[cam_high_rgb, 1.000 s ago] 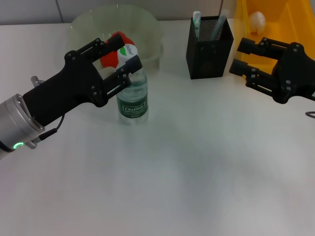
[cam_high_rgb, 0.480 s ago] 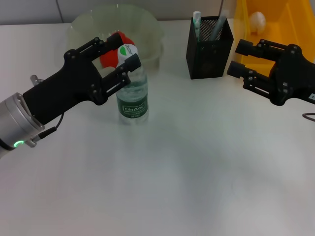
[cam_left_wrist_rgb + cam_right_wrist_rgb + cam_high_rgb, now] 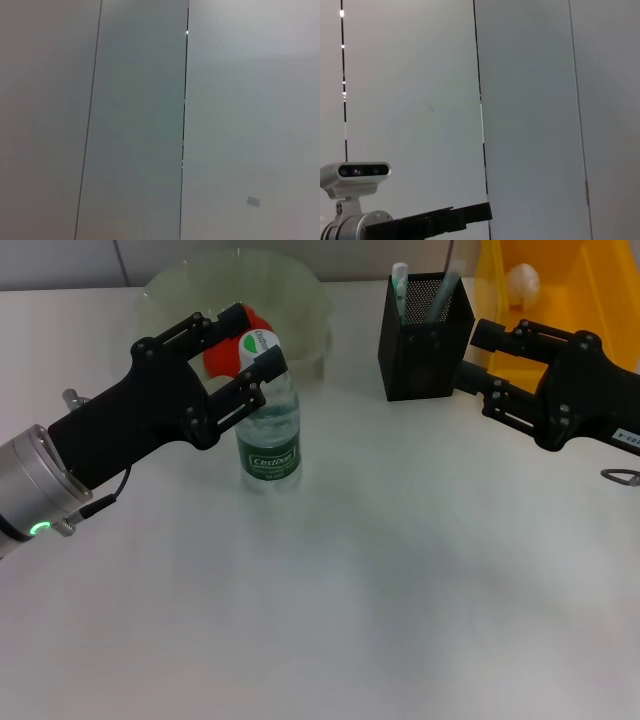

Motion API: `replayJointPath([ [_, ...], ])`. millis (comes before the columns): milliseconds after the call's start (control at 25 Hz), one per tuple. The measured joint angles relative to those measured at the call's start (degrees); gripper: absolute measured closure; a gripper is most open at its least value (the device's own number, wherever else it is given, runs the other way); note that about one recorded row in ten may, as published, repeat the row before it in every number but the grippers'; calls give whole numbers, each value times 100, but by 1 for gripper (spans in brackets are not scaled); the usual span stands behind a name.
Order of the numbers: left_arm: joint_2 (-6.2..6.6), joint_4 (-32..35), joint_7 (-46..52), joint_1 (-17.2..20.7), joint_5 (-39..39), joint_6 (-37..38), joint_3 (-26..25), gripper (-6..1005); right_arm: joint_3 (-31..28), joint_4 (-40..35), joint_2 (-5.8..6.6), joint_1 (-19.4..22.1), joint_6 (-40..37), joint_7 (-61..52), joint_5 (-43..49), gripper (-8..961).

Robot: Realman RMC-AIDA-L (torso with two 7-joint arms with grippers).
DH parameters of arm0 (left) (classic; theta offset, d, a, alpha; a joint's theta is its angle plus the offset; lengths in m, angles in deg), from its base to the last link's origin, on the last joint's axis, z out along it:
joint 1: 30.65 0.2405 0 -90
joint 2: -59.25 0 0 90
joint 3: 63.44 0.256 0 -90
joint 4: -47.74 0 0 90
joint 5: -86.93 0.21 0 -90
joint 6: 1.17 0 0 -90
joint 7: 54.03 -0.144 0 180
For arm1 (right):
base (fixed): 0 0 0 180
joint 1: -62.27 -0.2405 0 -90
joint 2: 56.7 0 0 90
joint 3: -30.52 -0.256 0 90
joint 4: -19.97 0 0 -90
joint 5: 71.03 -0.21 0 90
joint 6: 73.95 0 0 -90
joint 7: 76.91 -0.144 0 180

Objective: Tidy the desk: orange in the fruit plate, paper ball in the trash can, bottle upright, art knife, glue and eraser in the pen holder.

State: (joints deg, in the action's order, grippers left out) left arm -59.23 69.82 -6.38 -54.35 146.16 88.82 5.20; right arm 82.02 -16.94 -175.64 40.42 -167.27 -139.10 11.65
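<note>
**Setting: a staged desk in an indoor test room**

You are looking at a plain white desk carrying office items: a black mesh pen holder and a yellow trash can. Both wrist views show you bare grey wall panels with thin seams.

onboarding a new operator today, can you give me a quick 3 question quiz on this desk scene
1. True or false: the bottle is lying on its side.
2. Which holds the orange? A) pen holder B) fruit plate C) trash can
3. Fill in: the left gripper has its fingers open around the bottle's ____.

Key:
1. False, it stands upright.
2. B.
3. Cap; the right gripper hangs open beside the pen holder, gripping nothing.
</note>
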Motion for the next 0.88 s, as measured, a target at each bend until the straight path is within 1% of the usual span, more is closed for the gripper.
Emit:
replayJointPath([
  [880, 9, 16, 43, -49, 0, 1, -9, 408, 5, 43, -16, -11, 10, 5, -26, 451],
])
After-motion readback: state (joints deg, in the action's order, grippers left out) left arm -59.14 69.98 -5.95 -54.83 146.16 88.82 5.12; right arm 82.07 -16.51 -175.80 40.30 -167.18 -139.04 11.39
